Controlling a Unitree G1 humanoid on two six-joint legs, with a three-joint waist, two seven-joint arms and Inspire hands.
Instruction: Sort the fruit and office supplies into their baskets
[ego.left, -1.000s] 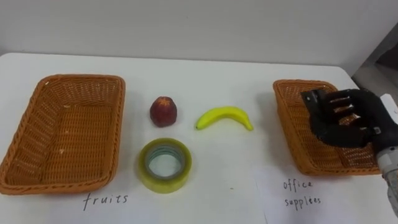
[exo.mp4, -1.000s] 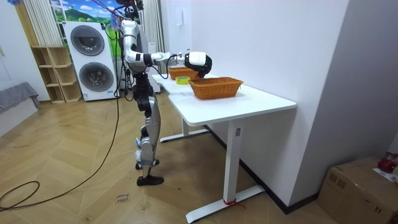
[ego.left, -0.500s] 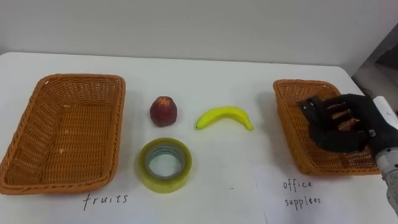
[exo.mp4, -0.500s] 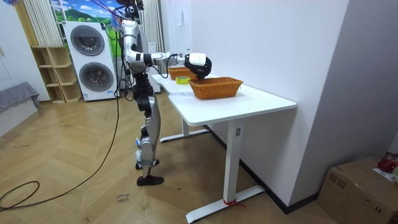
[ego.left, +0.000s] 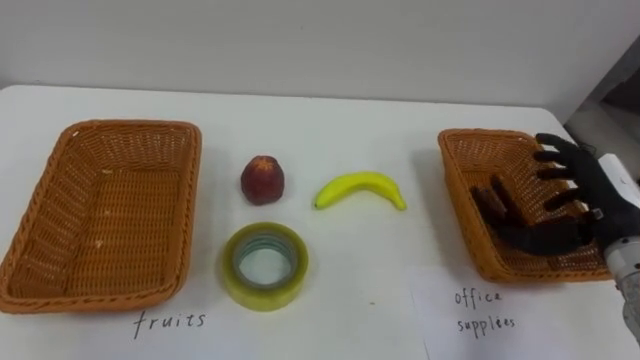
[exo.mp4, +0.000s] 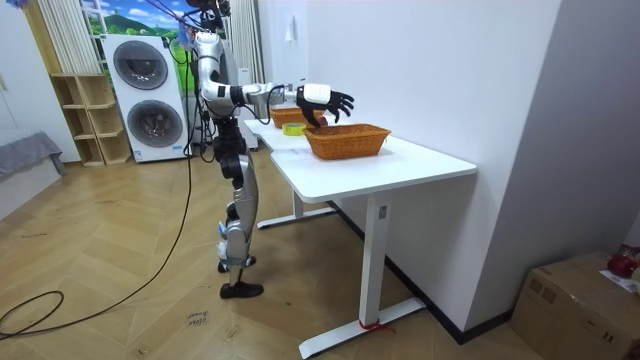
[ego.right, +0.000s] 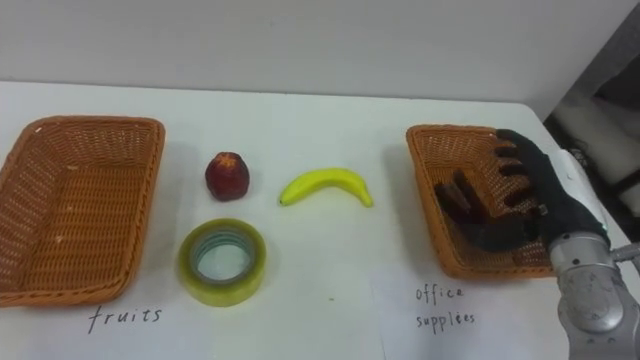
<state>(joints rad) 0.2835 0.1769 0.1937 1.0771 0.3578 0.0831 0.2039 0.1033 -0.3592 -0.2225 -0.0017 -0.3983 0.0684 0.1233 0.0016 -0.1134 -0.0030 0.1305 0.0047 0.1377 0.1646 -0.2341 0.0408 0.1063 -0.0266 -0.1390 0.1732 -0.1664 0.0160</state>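
Now we let go over the office basket (ego.left: 452, 190).
Left to right: our fruit basket (ego.left: 130, 125) at nine o'clock of the table (ego.left: 350, 110) holds nothing, and the red fruit (ego.left: 262, 178) and banana (ego.left: 361, 187) lie near the centre, with the tape roll (ego.left: 265, 264) at six o'clock of the red fruit, all where they were. At three o'clock our right hand (ego.left: 585, 200), clenched a second ago, is spread wide above the office basket with straight fingers, grasping nothing. A dark item (ego.left: 492, 200) lies inside that basket at nine o'clock of the palm. We judge it the thing just released, though it is hard to tell from the thumb. That makes one supply sorted, while the tape and both fruits remain.
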